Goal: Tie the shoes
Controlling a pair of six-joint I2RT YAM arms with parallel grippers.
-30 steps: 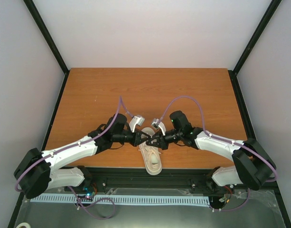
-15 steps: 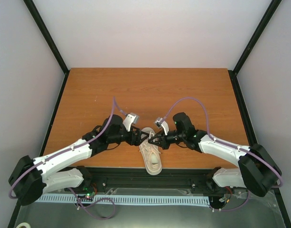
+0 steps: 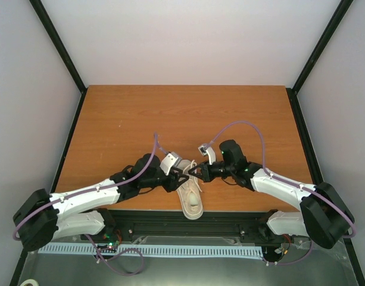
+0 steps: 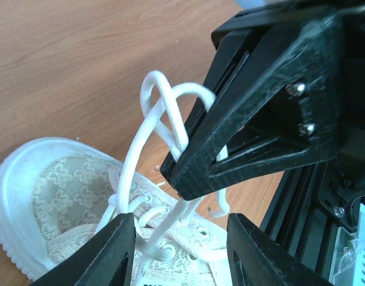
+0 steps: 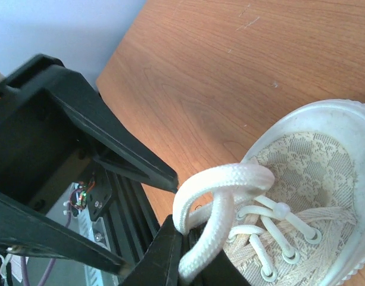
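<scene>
Found R gripper point(image 5: 191, 262) clenched on lace loop point(image 5: 224, 179); L gripper point(image 4: 182, 244) spread, strands passing thru unpinched. Judged laces thin, limp, apt to slip: advise pinching loop low, near crossing. Judged sneaker point(image 3: 193, 199) light, likely to drag under pull. Located at near bench point(image 3: 188, 113) edge, btwn both arms. Noted smooth wood bench, pale walls point(image 3: 182, 42).

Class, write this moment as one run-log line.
left gripper: open around laces | right gripper: shut on lace loop | sneaker: on table, untied
</scene>
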